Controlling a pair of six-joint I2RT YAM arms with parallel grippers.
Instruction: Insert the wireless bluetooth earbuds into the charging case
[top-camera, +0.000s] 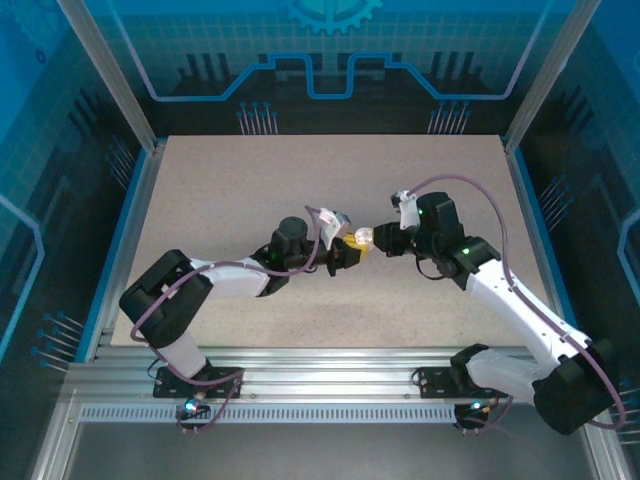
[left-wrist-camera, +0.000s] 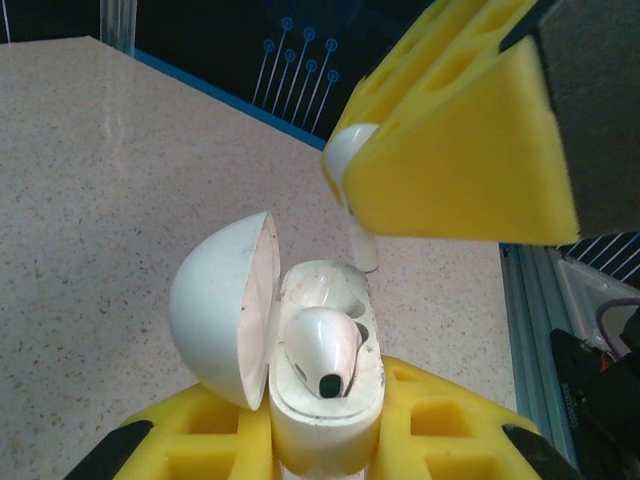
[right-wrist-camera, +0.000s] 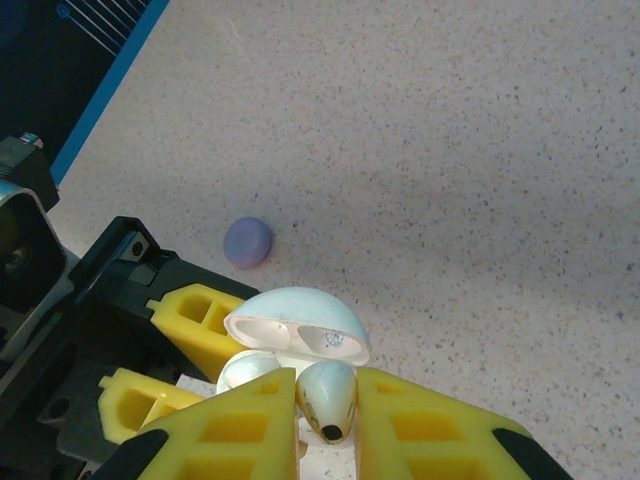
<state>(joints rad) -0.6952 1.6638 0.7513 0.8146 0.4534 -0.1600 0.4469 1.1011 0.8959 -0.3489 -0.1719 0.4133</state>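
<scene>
Surface (top-camera: 250, 180): pale, speckled; both arms meet over its middle. Left arm (top-camera: 215, 278) reaches in from the left, right arm (top-camera: 510, 300) from the right.

Left fingers (left-wrist-camera: 200, 430): yellow foam, clenched on the base of the white charging case (left-wrist-camera: 325, 420). The case is carried above the surface with its lid (left-wrist-camera: 225, 300) swung open sideways.

Right fingers (left-wrist-camera: 460, 150): yellow foam, clenched on the held earbud (left-wrist-camera: 345, 155). It is white, stem pointing down, just over the case's empty socket (left-wrist-camera: 325, 285). Contact between stem and case: cannot tell.

Seated earbud (left-wrist-camera: 322, 350): white, lying in the nearer socket.

Pale purple rounded item (right-wrist-camera: 247, 242): on the surface beyond the case, too small to identify.
</scene>
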